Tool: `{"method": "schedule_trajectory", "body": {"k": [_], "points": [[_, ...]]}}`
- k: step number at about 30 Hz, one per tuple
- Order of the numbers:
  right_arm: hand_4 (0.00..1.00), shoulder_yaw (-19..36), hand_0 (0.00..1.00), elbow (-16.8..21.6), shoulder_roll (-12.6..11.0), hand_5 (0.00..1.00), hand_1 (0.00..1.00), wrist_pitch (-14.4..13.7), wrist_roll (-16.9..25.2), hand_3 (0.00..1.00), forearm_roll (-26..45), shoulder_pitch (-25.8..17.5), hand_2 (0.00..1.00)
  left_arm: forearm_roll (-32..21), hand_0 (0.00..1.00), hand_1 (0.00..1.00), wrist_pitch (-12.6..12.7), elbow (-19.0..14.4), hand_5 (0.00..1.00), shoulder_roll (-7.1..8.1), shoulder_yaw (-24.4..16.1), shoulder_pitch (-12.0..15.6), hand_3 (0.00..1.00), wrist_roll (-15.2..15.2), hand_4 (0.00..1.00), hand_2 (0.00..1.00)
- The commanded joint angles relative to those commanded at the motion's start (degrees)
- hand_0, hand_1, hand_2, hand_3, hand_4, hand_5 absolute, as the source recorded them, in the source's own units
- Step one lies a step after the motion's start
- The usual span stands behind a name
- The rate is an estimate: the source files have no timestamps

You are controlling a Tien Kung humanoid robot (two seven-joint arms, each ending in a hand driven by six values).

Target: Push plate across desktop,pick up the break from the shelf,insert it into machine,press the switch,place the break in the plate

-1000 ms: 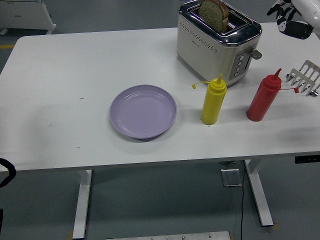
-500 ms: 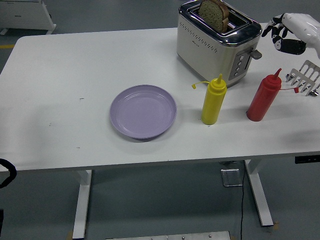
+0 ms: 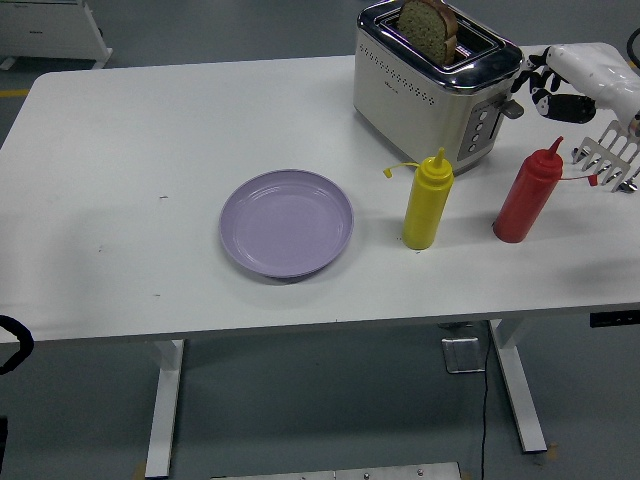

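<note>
My right hand point(image 3: 560, 82) at table's point(image 3: 120, 150) far right edge, fingers point(image 3: 541, 92) curled, empty, just beside toaster's point(image 3: 430, 85) lever point(image 3: 512, 108). Bread point(image 3: 428, 28) sits in slot.

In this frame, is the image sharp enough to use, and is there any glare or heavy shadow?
Head view: evenly lit and sharp across the white table; soft shadows sit under the purple plate and both squeeze bottles; the chrome toaster shows bright reflections on its top edge; the right hand near the lever is slightly soft.
</note>
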Motion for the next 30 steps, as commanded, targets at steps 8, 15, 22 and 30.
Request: {"method": "schedule_trajectory", "body": {"k": [8, 15, 22, 30], "points": [[0.007, -1.55, 0.458, -2.12, 1.16, 0.019, 0.512, -0.08, 0.24, 0.522, 0.25, 0.7, 0.589, -0.03, 0.829, 0.883, -0.02, 0.04, 0.998, -0.03, 0.02, -0.02, 0.835, 0.04, 0.645, 0.905], [0.021, -2.12, 0.458, -2.69, 1.33, 0.004, 0.513, 0.23, 0.0, 0.518, 0.21, 0.66, 0.58, -0.03, 0.829, 0.883, -0.03, 0.03, 0.998, -0.03, -0.08, -0.01, 0.835, 0.05, 0.645, 0.904], [0.036, -2.87, 0.458, -2.8, 1.38, 0.002, 0.511, 0.48, -0.11, 0.518, 0.26, 0.76, 0.575, -0.05, 0.829, 0.883, -0.03, 0.03, 0.998, -0.03, -0.02, -0.09, 0.836, 0.08, 0.646, 0.905], [0.044, -4.04, 0.457, -3.05, 1.46, 0.002, 0.511, 0.67, -0.14, 0.516, 0.31, 1.01, 0.571, -0.04, 0.829, 0.883, -0.02, 0.08, 0.998, -0.03, -0.03, -0.13, 0.836, 0.12, 0.645, 0.904]]}}
